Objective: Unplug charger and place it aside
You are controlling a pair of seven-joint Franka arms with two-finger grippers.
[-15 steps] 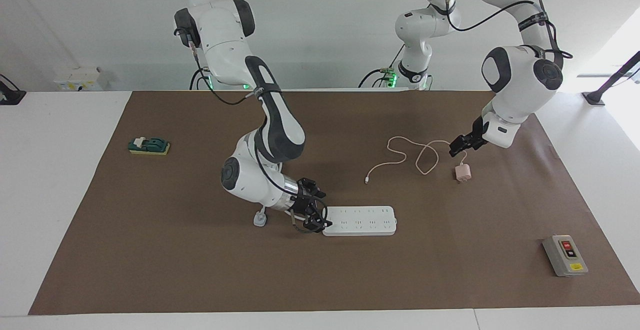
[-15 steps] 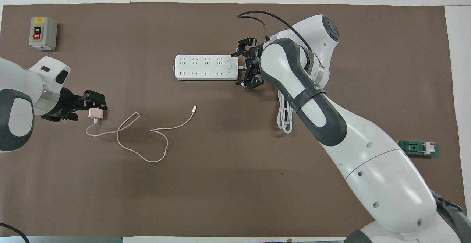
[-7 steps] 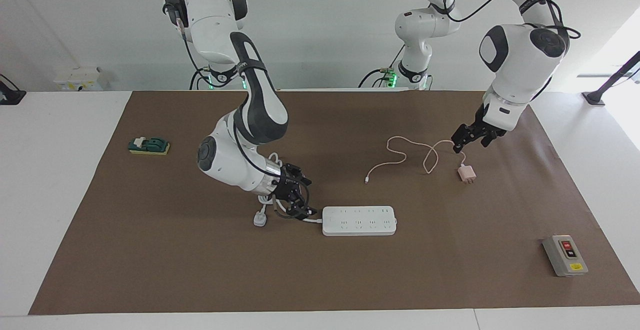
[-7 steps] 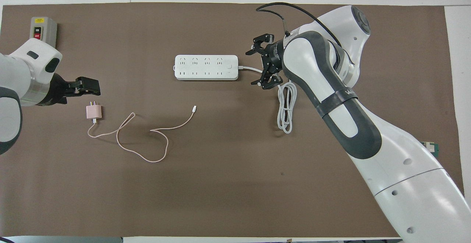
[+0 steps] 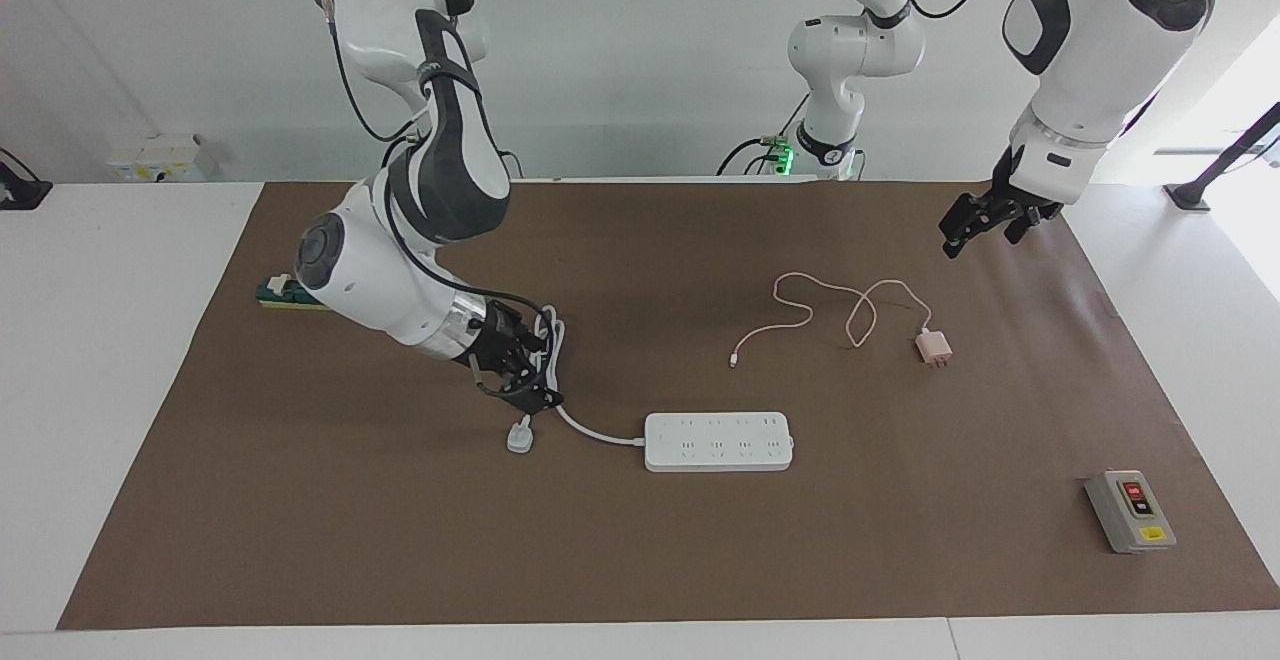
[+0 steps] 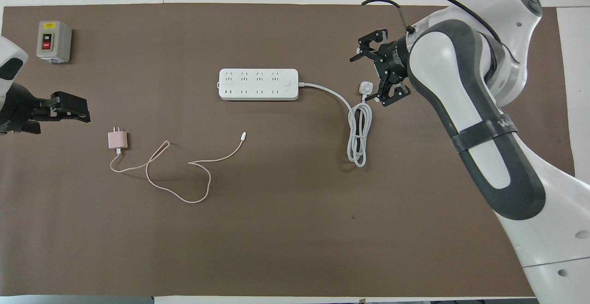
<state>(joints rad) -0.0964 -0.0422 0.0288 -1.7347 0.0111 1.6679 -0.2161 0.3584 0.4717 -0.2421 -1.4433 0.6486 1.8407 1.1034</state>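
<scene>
While the charger (image 5: 933,347) lies unplugged on the brown mat (image 5: 640,560) that covers the tabletop, nothing grips it. It rests toward the left arm's end of the tabletop, nearer to the robots than the white power strip (image 5: 718,441), and well apart from it. Its thin pink cable (image 5: 815,305) loops over the mat toward the middle, the free plug end lying loose.

Up in the air, the left pincer (image 5: 982,223) hangs over the mat near the edge at the left arm's end, its fingers spread and empty. The right pincer (image 5: 517,375) is well up in the air by the coiled white cord (image 6: 359,133) of the power strip, close to the white wall plug (image 5: 519,436) at the cord's end; its fingers stand apart and hold nothing.

A grey box with red and black buttons (image 5: 1130,511) sits toward the left arm's end, farther from the robots than the charger. A green and yellow block (image 5: 278,292) shows partly past the right arm, at that arm's end.
</scene>
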